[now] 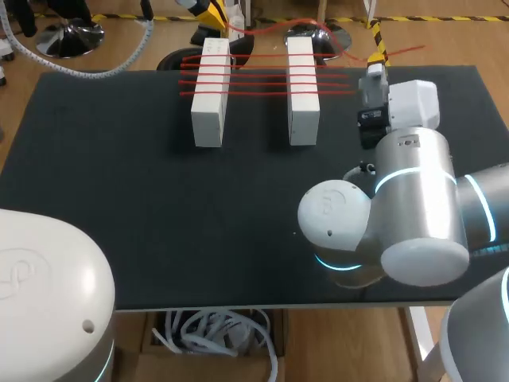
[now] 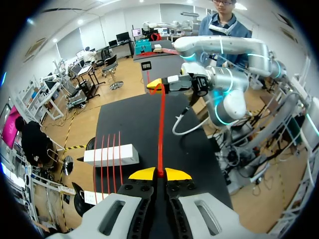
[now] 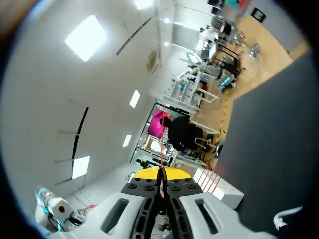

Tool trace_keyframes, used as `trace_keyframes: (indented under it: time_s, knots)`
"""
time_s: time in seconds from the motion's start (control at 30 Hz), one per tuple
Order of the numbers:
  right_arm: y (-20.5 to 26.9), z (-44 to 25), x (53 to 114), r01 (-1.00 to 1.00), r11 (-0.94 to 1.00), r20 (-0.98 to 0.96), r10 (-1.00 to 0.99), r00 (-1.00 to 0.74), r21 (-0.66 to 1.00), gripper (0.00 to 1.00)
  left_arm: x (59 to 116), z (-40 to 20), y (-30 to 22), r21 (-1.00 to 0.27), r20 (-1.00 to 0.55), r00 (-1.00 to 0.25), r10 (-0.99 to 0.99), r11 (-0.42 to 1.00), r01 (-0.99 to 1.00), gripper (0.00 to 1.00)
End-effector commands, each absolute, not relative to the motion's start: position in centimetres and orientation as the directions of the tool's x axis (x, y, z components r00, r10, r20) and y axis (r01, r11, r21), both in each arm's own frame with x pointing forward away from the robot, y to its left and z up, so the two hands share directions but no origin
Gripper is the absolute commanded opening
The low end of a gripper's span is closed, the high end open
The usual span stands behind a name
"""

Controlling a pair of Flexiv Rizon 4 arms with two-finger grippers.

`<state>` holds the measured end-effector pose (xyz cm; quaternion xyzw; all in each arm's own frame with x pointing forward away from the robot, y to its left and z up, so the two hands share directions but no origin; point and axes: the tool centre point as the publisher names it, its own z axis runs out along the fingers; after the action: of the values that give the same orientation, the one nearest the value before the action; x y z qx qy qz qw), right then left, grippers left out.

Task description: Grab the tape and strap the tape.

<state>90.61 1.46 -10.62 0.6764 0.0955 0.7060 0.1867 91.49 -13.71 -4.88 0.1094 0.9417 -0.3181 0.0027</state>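
Note:
Two white blocks (image 1: 210, 91) (image 1: 303, 90) stand side by side at the table's far side, with several strands of red tape (image 1: 262, 73) stretched across both. Another length of the tape arcs over them beyond the far edge. My left gripper (image 2: 159, 174) is shut on this tape (image 2: 161, 129), which runs slack ahead to my right gripper (image 2: 160, 84). In the head view my right gripper (image 1: 374, 73) sits just right of the right block, and my left gripper (image 1: 211, 13) is past the far edge behind the left block. My right gripper (image 3: 160, 172) is shut on the thin red tape (image 3: 162, 144).
The black mat (image 1: 143, 207) covers the table in front of the blocks. My right arm's large joints (image 1: 398, 215) hang over the right front part. My left arm's base (image 1: 48, 302) stands at the near left corner.

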Motion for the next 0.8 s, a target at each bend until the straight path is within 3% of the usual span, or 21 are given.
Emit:
trace_keyframes:
  time_s: [0.03,0.4,0.57,0.8]
  knots:
    - [1.3,-10.6,90.8,-0.170,-0.821,0.826,0.560,-0.056,0.545,0.00,91.5,-4.8,-13.7,-0.595,-0.073,-0.976,0.204,0.776,0.207,0.00]
    - [1.3,-10.6,90.8,-0.170,-0.821,0.826,0.560,-0.056,0.545,0.00,91.5,-4.8,-13.7,-0.595,-0.073,-0.976,0.204,0.776,0.207,0.00]
    - [2.1,-9.8,91.2,-0.306,-0.726,0.776,0.625,0.081,0.616,0.00,91.5,-4.8,-13.7,-0.595,-0.073,-0.976,0.204,0.776,0.207,0.00]
    - [4.0,-8.6,91.0,-0.316,-0.659,0.710,0.701,0.070,0.682,0.00,91.5,-4.8,-13.7,-0.595,-0.073,-0.976,0.204,0.776,0.207,0.00]
